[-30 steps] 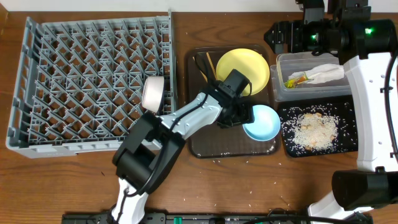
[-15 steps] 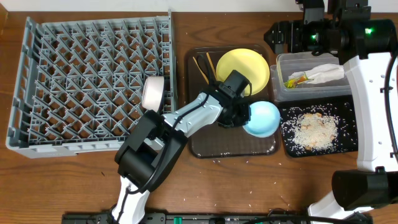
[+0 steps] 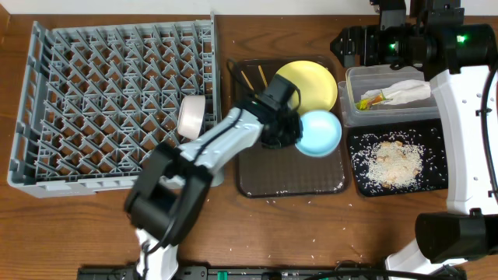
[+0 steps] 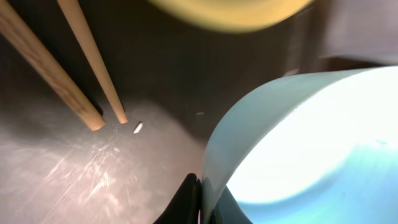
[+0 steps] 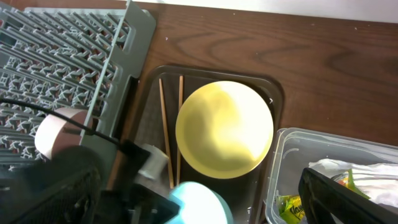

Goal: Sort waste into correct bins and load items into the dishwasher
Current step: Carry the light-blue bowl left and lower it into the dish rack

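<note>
My left gripper (image 3: 291, 131) is shut on the rim of the light blue bowl (image 3: 320, 132), which hangs tilted above the brown serving tray. In the left wrist view the jaws (image 4: 200, 200) pinch the bowl's wall (image 4: 298, 155). Beside it on the tray lie the yellow plate (image 3: 307, 84) and the wooden chopsticks (image 3: 254, 78). The grey dish rack (image 3: 117, 101) fills the left side, with a white cup (image 3: 191, 115) on its side at its right edge. My right gripper (image 3: 350, 45) hovers open and empty at the back right, above the clear tub (image 3: 358, 109).
The clear tub holds the snack wrapper (image 3: 372, 99) and the napkin (image 3: 406, 90). In front of it, the black tray (image 3: 436, 183) holds rice (image 3: 393, 159). Loose grains lie on the brown serving tray (image 3: 264, 183) and on the table before it.
My left gripper closed on the blue bowl's rim, lifted it off the tray's front right corner and carried it back toward the plate. The right arm stayed still.
</note>
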{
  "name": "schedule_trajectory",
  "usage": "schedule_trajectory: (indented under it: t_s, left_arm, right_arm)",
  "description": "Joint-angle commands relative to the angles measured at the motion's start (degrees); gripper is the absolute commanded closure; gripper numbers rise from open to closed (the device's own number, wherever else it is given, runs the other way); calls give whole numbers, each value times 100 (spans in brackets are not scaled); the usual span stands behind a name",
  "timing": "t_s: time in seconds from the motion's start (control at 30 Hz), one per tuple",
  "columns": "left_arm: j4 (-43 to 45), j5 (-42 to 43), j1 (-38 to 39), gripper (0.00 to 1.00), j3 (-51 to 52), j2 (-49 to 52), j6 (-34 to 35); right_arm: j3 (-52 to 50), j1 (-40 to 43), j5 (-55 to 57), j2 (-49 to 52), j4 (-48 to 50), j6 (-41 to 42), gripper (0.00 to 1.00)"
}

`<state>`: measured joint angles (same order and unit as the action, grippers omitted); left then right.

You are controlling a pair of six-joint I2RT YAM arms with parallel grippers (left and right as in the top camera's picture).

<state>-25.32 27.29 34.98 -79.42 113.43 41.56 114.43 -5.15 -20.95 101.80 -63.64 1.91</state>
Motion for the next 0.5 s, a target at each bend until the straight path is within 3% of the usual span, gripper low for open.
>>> schedule_trajectory:
  t_s: [0.0,0.2,0.47]
  left_arm:
    - [-35,-24,-310,93,-66,-619,-245]
    - [-422,-686,-1187,93,-66,-1067,-621]
    - [-94,-752,-2503,93,-76,-1368,-1226]
  right_arm:
    - [61,-57,15,-11,-11,17,1]
    - [61,-50,15,-11,-11,15,1]
    - [61,-55,15,-11,-11,17,1]
